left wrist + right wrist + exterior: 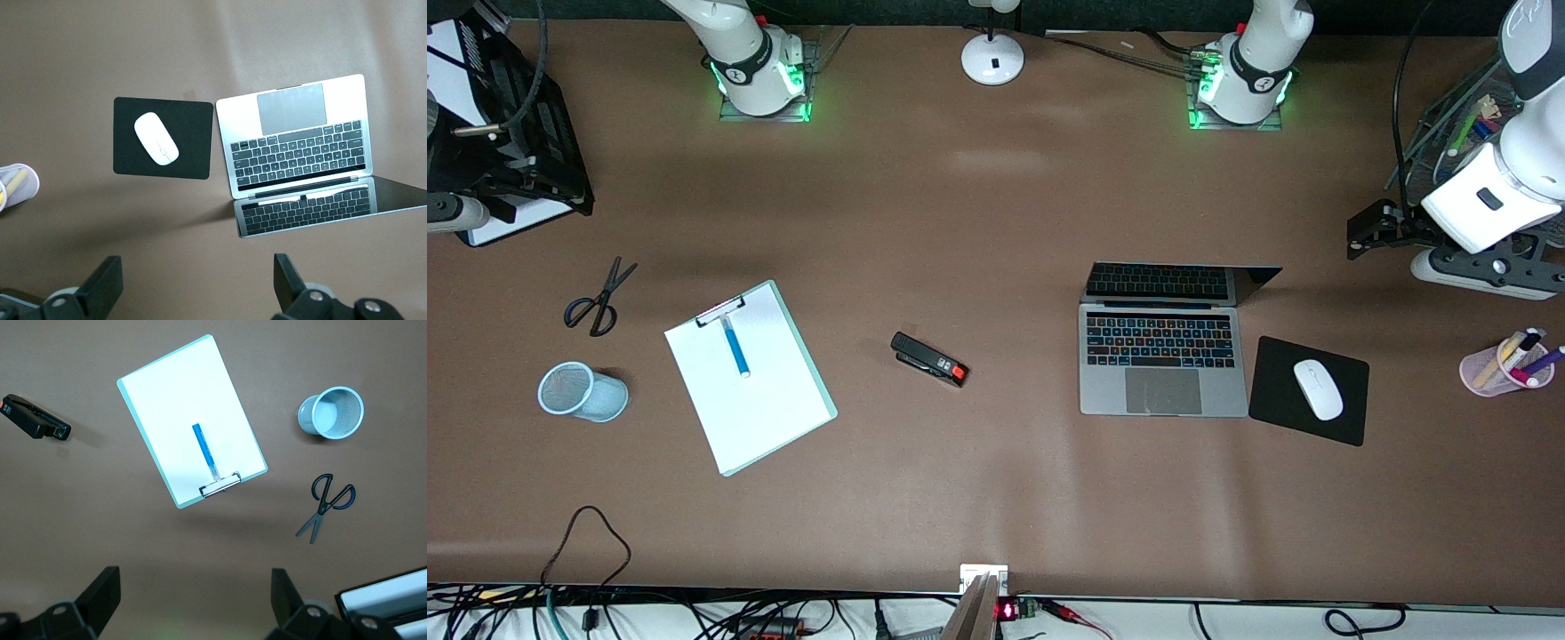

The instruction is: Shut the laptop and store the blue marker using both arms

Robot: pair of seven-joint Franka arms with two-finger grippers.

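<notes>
Right wrist view: blue marker (pixel 205 449) lies on clipboard (pixel 167 393), apart from spread fingers (pixel 100 593).

Quick count of what's on the table: one laptop (pixel 1163 356), one white mouse (pixel 1318 389) on one black mouse pad (pixel 1280 364), one black stapler (pixel 929 359), one pair of scissors (pixel 599 298), one clipboard (pixel 749 377) with one blue marker (pixel 735 346) on it. Two pen cups: one blue mesh cup (pixel 583 391), one pink cup (pixel 1501 367) with several pens, too bunched to count. One white lamp base (pixel 992 59). Two robot arms.
</notes>
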